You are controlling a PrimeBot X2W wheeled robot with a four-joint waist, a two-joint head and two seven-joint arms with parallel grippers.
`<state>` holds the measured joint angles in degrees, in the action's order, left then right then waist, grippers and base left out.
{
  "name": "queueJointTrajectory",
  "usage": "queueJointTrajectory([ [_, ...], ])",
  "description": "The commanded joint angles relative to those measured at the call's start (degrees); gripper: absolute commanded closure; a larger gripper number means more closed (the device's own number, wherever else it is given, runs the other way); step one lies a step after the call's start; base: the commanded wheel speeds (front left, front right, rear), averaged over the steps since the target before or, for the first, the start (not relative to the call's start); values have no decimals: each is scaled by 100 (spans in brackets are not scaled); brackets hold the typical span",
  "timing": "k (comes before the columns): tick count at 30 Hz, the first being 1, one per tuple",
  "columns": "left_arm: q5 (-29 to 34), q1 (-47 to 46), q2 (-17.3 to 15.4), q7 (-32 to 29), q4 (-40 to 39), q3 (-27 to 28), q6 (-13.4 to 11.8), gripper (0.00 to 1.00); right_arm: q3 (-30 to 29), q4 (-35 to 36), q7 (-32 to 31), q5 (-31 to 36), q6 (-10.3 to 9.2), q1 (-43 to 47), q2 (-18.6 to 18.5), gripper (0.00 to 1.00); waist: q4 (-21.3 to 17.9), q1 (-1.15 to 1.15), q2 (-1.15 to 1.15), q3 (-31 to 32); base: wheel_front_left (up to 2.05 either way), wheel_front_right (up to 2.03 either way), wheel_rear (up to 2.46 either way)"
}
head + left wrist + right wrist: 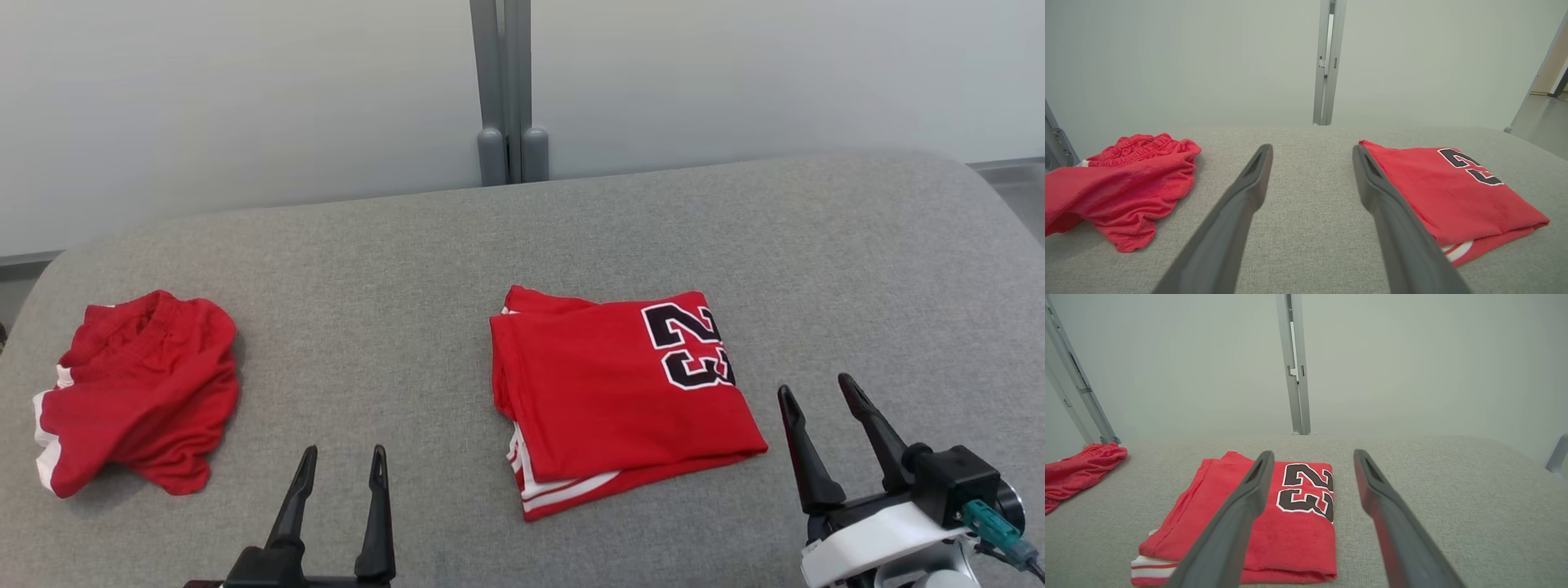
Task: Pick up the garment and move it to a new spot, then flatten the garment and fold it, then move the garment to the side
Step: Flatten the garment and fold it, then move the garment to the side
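Red folded jersey, numbered 23, centre frame on grey bench; crumpled shorts at left; left gripper and right gripper fingers spread, empty.

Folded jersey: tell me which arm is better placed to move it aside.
Right, probably. The open right claw sits just beside the folded jersey; the left claw stands farther off, toward the crumpled shorts.
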<state>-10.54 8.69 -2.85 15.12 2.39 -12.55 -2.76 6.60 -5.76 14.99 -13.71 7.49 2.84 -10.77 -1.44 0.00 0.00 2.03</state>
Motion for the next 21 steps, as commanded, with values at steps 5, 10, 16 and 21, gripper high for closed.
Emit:
queueJointTrajectory([
  [5, 56, 197, -9, 2, 60, -17, 16, 0, -81, 18, 21, -30, 0, 202, 150, 0, 10, 0, 0, 140, 0, 0, 0],
  [10, 37, 318, -9, 2, 41, 3, -16, 0, -96, -14, 21, -20, 0, 290, 193, 0, 63, 0, 0, 223, 0, 0, 0],
  [16, 12, 371, -9, 2, 53, 3, -25, 0, -60, -37, 22, 12, 0, 317, 167, 0, 147, 0, 0, 286, 0, 0, 0],
  [21, 3, 347, -9, 2, 23, 14, -33, 0, -52, -63, 22, 13, 0, 372, 151, 0, 205, 0, 0, 337, 0, 0, 0],
])
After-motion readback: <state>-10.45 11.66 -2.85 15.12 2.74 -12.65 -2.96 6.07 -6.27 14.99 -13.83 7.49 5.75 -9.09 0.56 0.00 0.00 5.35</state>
